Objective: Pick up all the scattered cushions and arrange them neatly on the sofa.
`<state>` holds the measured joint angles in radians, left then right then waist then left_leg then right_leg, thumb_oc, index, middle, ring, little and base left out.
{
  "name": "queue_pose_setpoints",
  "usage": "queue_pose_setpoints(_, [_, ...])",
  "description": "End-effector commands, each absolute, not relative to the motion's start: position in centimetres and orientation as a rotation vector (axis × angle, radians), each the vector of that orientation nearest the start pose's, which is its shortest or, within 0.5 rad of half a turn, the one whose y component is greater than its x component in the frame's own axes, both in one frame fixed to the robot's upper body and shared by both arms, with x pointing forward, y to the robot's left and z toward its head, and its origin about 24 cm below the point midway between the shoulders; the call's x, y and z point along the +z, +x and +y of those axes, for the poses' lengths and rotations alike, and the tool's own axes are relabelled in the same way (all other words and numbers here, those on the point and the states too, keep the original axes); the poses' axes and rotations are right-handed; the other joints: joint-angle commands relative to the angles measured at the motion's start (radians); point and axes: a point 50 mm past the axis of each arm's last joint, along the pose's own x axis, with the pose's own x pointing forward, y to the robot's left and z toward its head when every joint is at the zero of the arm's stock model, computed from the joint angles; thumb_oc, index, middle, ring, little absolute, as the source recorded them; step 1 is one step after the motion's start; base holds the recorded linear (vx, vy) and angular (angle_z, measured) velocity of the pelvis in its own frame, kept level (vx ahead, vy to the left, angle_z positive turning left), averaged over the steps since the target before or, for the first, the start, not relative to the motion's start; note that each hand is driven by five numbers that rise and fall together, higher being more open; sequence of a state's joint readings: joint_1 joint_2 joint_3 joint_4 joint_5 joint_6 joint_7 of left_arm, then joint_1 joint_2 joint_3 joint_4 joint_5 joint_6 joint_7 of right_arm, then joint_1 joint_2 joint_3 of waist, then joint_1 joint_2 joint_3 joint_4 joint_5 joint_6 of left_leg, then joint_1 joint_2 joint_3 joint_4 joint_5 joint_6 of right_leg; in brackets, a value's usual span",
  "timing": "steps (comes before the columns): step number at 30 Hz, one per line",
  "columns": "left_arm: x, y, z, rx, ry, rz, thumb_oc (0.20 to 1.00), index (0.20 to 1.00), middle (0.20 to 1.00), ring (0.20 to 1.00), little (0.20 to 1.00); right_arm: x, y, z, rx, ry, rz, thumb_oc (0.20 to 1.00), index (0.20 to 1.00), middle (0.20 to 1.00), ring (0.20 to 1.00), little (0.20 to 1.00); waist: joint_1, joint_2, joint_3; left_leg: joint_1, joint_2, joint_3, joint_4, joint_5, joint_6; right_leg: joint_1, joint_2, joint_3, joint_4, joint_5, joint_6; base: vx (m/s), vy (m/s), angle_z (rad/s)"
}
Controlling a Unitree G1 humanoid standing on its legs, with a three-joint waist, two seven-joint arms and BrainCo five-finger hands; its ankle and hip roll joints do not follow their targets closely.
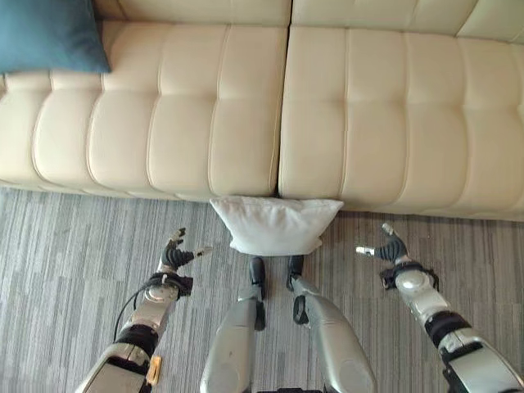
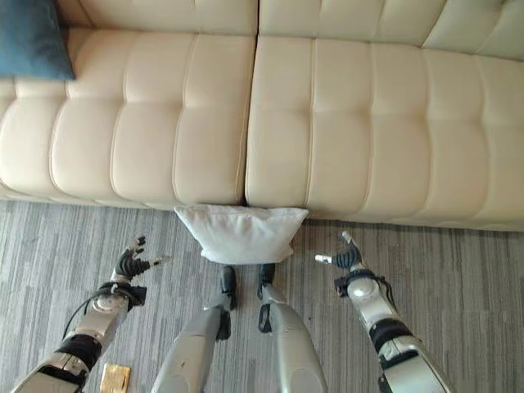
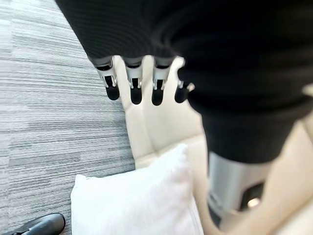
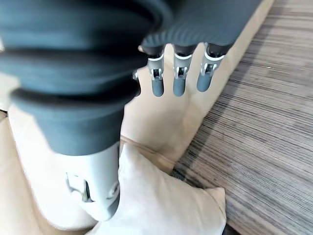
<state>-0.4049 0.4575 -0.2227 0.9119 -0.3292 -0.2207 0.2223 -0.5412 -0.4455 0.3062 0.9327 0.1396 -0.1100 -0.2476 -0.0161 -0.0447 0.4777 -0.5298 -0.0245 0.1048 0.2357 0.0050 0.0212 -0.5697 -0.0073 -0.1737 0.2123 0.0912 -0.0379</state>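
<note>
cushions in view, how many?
2. A white cushion lies on the floor against the sofa front. A blue cushion sits on the sofa's left end. Others may be out of frame.

Bright even daylight, soft shadows, wrist views blurred

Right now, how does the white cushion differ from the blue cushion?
The white cushion lies on the grey floor against the sofa front; the blue cushion already sits on the sofa's seat at the robot's far left. The white one lies between the open left hand and right hand; the blue one is far from both. Both look soft and squarish.
</note>
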Motion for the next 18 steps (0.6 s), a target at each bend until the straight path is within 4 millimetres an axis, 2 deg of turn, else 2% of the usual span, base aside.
queue_pose_setpoints(1, [0.5, 29.7, 28.8, 0.412, 0.209, 0.224, 1.000, 1.000, 1.000, 1.000, 1.000, 1.2, 32.3, -26.0, -0.268, -0.509, 0.292, 1.000, 1.000, 1.000, 1.000, 1.000, 0.005, -0.006, -0.080, -0.053, 0.034, -0.004, 0.115, -0.104, -0.052, -0.048, -0.105, 0.071, 0.224, -0.215, 0.117, -0.05, 0.004, 0.05])
queue_pose_setpoints(2, [0.6, 29.8, 28.8, 0.412, 0.209, 0.223, 1.000, 1.000, 1.000, 1.000, 1.000, 1.2, 32.3, -26.0, -0.268, -0.508, 0.291, 1.000, 1.000, 1.000, 1.000, 1.000, 0.004, -0.006, -0.082, -0.059, 0.034, -0.004, 0.118, -0.106, -0.051, -0.054, -0.105, 0.071, 0.227, -0.216, 0.117, -0.04, 0.002, 0.01])
queue_pose_setpoints(6, [3.4, 31.9, 29.7, 0.461, 0.208, 0.157, 1.000, 1.000, 1.000, 1.000, 1.000, 6.1, 35.4, -26.8, -0.337, -0.512, 0.174, 1.000, 1.000, 1.000, 1.000, 1.000, -0.005, -0.001, -0.063, -0.258, 0.049, 0.000, 0.260, -0.134, -0.042, -0.257, -0.122, 0.089, 0.374, -0.251, 0.110, -0.08, 0.009, 0.00])
queue_pose_setpoints(8, [4.6, 32.8, 29.5, 0.468, 0.204, 0.126, 1.000, 1.000, 1.000, 1.000, 1.000, 7.7, 36.4, -26.3, -0.346, -0.497, 0.129, 1.000, 1.000, 1.000, 1.000, 1.000, -0.010, 0.001, -0.064, -0.352, 0.052, -0.002, 0.324, -0.146, -0.039, -0.351, -0.126, 0.102, 0.445, -0.270, 0.102, -0.04, 0.004, 0.01])
queue_pose_setpoints(10, [5.4, 33.7, 29.0, 0.458, 0.213, 0.105, 1.000, 1.000, 1.000, 1.000, 1.000, 9.5, 37.6, -24.9, -0.330, -0.465, 0.065, 1.000, 1.000, 1.000, 1.000, 1.000, -0.012, 0.004, -0.065, -0.428, 0.055, -0.003, 0.373, -0.159, -0.036, -0.431, -0.124, 0.118, 0.497, -0.286, 0.096, 0.00, 0.012, 0.02])
queue_pose_setpoints(11, [6.6, 34.7, 28.3, 0.446, 0.221, 0.069, 1.000, 1.000, 1.000, 1.000, 1.000, 10.9, 38.6, -23.0, -0.294, -0.441, 0.013, 1.000, 1.000, 1.000, 1.000, 1.000, -0.014, 0.005, -0.065, -0.494, 0.058, -0.006, 0.418, -0.169, -0.033, -0.498, -0.124, 0.125, 0.546, -0.298, 0.091, 0.00, 0.000, 0.00])
queue_pose_setpoints(12, [7.2, 35.3, 27.4, 0.423, 0.226, 0.052, 1.000, 1.000, 1.000, 1.000, 1.000, 11.2, 39.0, -21.7, -0.266, -0.422, -0.004, 1.000, 1.000, 1.000, 1.000, 1.000, -0.015, 0.007, -0.063, -0.516, 0.058, -0.008, 0.434, -0.172, -0.032, -0.519, -0.125, 0.128, 0.558, -0.302, 0.089, 0.00, 0.000, 0.00])
queue_pose_setpoints(13, [9.0, 37.1, 24.8, 0.358, 0.247, 0.001, 1.000, 1.000, 1.000, 1.000, 1.000, 12.3, 39.9, -17.1, -0.175, -0.344, -0.063, 1.000, 1.000, 1.000, 1.000, 1.000, -0.016, 0.014, -0.065, -0.573, 0.056, -0.011, 0.477, -0.184, -0.023, -0.573, -0.122, 0.135, 0.594, -0.306, 0.087, 0.01, 0.013, -0.04])
queue_pose_setpoints(14, [9.0, 37.1, 24.8, 0.358, 0.247, 0.000, 1.000, 1.000, 1.000, 1.000, 1.000, 12.3, 39.9, -17.1, -0.175, -0.343, -0.064, 1.000, 1.000, 1.000, 1.000, 1.000, -0.016, 0.013, -0.066, -0.576, 0.056, -0.012, 0.479, -0.184, -0.023, -0.575, -0.122, 0.135, 0.595, -0.307, 0.087, 0.01, 0.010, -0.09])
queue_pose_setpoints(15, [9.8, 37.8, 23.4, 0.325, 0.245, -0.022, 1.000, 1.000, 1.000, 1.000, 1.000, 12.7, 40.1, -15.1, -0.129, -0.299, -0.082, 1.000, 1.000, 1.000, 1.000, 1.000, -0.017, 0.017, -0.065, -0.587, 0.052, -0.013, 0.489, -0.185, -0.021, -0.585, -0.119, 0.136, 0.605, -0.308, 0.085, 0.00, -0.004, -0.10])
queue_pose_setpoints(16, [10.4, 38.3, 22.4, 0.304, 0.236, -0.042, 1.000, 1.000, 1.000, 1.000, 1.000, 12.9, 40.2, -13.7, -0.098, -0.274, -0.091, 0.438, 0.438, 0.438, 0.438, 0.438, -0.017, 0.019, -0.064, -0.590, 0.051, -0.015, 0.492, -0.185, -0.020, -0.588, -0.118, 0.135, 0.609, -0.310, 0.084, 0.00, 0.008, -0.06])
queue_pose_setpoints(17, [11.8, 39.1, 20.2, 0.254, 0.234, -0.096, 0.464, 0.464, 0.464, 0.464, 0.464, 13.3, 40.0, -10.8, -0.024, -0.227, -0.120, 0.200, 0.200, 0.200, 0.200, 0.200, -0.018, 0.026, -0.063, -0.591, 0.046, -0.018, 0.491, -0.184, -0.019, -0.593, -0.116, 0.134, 0.611, -0.309, 0.083, 0.00, 0.000, 0.00])
queue_pose_setpoints(18, [11.8, 39.1, 20.2, 0.254, 0.234, -0.096, 0.200, 0.200, 0.200, 0.200, 0.200, 13.3, 40.0, -10.8, -0.024, -0.226, -0.120, 0.200, 0.200, 0.200, 0.200, 0.200, -0.018, 0.026, -0.063, -0.591, 0.046, -0.018, 0.491, -0.184, -0.019, -0.593, -0.117, 0.133, 0.611, -0.309, 0.083, 0.00, 0.000, 0.00])
